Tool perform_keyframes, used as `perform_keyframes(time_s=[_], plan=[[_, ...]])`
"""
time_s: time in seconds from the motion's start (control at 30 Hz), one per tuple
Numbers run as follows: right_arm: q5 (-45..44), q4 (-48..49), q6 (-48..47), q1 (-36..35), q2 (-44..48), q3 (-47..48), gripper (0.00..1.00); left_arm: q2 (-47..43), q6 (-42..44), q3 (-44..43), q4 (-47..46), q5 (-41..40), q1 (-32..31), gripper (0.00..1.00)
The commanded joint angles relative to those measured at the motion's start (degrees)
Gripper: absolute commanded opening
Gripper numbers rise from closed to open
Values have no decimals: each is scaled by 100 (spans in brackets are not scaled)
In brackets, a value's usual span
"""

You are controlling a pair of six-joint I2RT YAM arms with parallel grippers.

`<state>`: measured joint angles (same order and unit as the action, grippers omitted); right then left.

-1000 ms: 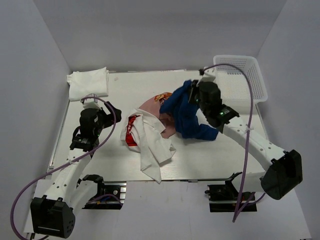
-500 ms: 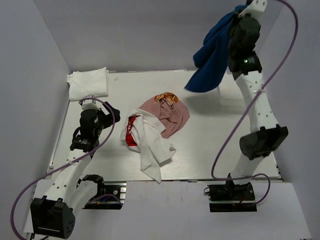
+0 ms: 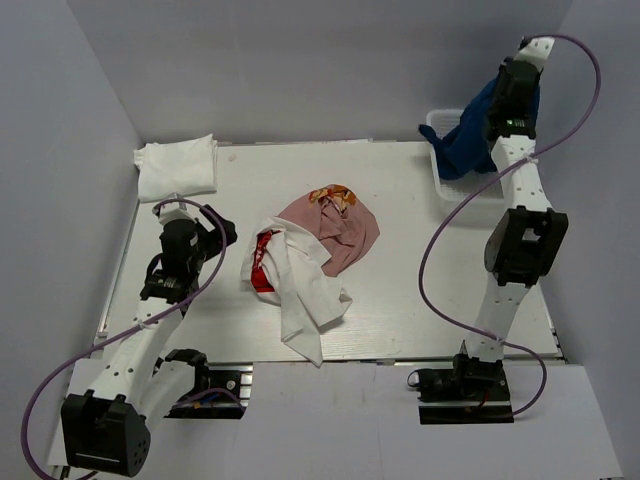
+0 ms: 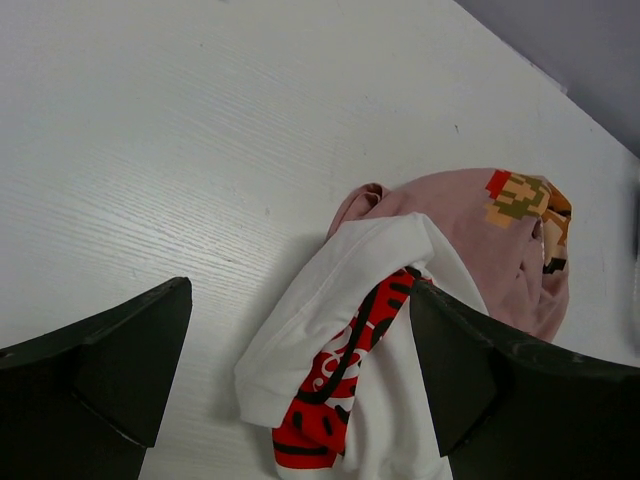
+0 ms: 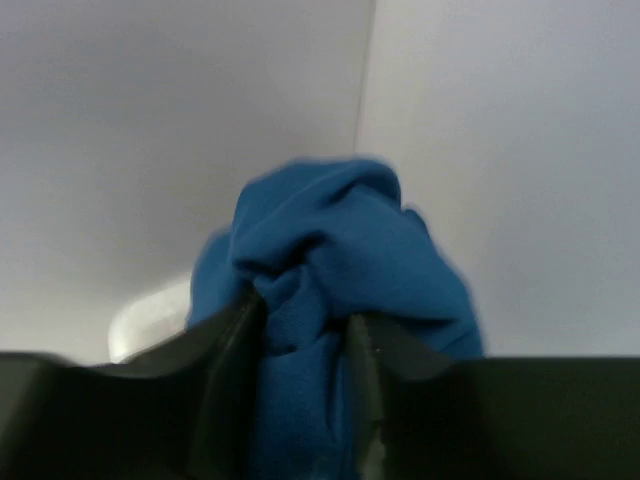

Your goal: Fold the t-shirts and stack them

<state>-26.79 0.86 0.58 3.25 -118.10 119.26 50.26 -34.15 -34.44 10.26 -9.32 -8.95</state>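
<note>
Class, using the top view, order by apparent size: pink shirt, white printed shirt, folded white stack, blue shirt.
1. white printed shirt, then pink shirt.
2. folded white stack.
3. blue shirt, held up nearer the camera, so unsure.

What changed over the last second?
Right hand lifted the blue t-shirt off the pink t-shirt and swung it up and to the right; it now hangs from that hand over the basket. Left hand, open, the Coca-Cola t-shirt and folded white t-shirts are unmoved.
</note>
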Motion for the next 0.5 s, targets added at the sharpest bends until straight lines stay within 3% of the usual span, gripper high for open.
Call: perform_keyframes(time_s=[0.0,0.03,0.1,0.2,0.27,0.37,0.47], plan=[[753,256,21,-26,349,-833,74,-34,-556,-370,378,-420,25,99],[902,239,73,-26,515,-965,90,-34,-636,-432,580,-474,25,99],[1140,-75,319,-34,613,-1116,90,-34,-724,-502,687,-396,25,99],[2490,-1111,-30,-289,806,-792,90,-34,-865,-503,688,33,25,99],[3043,-1299,-233,-684,999,-851,90,-34,-926,-503,749,246,25,99],[3354,-888,-374,-1299,1447,-1782,90,-34,-874,-503,820,422,25,99],[3716,-344,54,-1774,1746,-2749,90,-34,-926,-564,1152,422,25,99]])
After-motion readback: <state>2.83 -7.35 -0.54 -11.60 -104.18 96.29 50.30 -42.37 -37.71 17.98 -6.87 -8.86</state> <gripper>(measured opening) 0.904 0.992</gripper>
